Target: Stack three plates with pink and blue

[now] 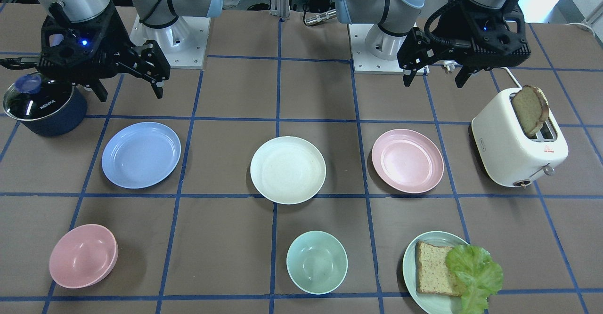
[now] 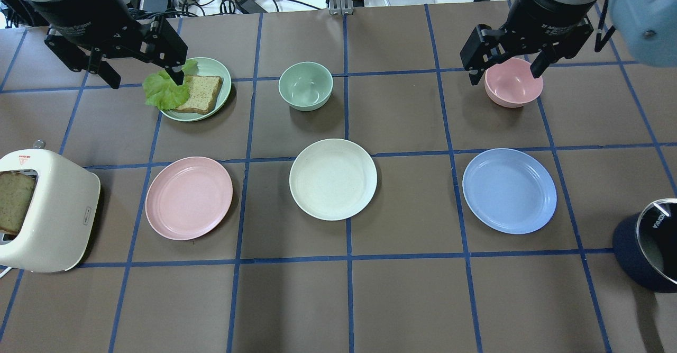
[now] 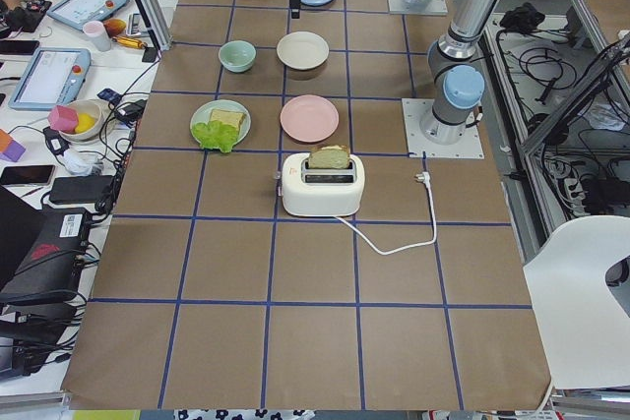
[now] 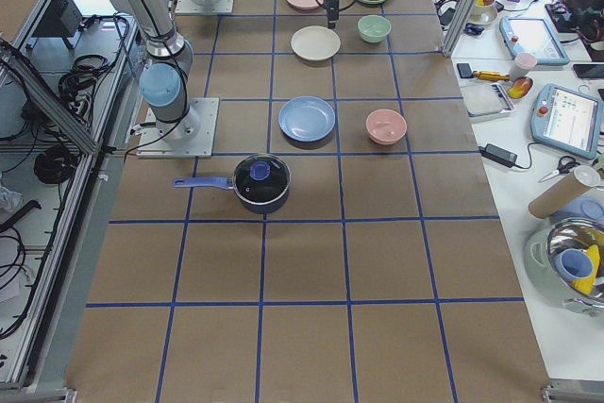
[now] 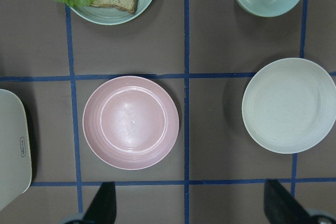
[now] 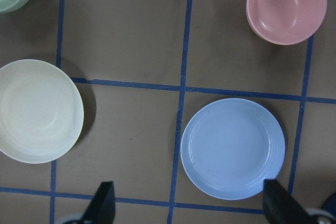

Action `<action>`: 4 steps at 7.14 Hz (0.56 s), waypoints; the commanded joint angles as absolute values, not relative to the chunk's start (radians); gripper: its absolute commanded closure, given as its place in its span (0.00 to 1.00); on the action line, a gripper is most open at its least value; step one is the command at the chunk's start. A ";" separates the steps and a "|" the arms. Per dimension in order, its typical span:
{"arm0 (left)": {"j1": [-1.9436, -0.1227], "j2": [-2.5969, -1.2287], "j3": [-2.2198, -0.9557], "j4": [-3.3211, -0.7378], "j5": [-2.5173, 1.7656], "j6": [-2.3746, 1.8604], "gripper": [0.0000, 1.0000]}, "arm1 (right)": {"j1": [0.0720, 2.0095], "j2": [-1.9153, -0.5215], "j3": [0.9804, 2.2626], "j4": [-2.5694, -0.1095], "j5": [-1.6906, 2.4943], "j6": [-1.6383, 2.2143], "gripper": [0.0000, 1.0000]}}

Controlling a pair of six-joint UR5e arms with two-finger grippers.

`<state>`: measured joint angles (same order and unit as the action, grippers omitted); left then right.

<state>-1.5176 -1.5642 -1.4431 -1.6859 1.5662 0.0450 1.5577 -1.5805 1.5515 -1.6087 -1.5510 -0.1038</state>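
No stacking yet: the pink plate (image 2: 189,198), white plate (image 2: 333,179) and blue plate (image 2: 509,190) lie apart in a row across the middle of the bench (image 2: 402,300), from its left end to its right, while the left gripper (image 2: 146,80) and right gripper (image 2: 503,76) hover wide open and empty.

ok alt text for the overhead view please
Three plates lie unstacked in a row on a taped brown table: pink plate, cream-white plate, blue plate, left to right. The left gripper and right gripper hang open, empty, near the top corners.
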 commanded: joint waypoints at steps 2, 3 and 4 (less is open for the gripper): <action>-1.520 -1.566 -1.460 -1.681 1.566 0.046 0.00 | 1.557 -1.580 1.551 -1.609 -1.552 -0.104 0.00; -1.522 -1.565 -1.462 -1.681 1.566 0.046 0.00 | 1.557 -1.578 1.552 -1.611 -1.552 -0.103 0.00; -1.522 -1.565 -1.462 -1.681 1.568 0.046 0.00 | 1.557 -1.578 1.554 -1.611 -1.552 -0.103 0.00</action>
<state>-1.5209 -1.5644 -1.4600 -1.6819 1.5665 0.0458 1.5573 -1.5792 1.5525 -1.6101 -1.5522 -0.1032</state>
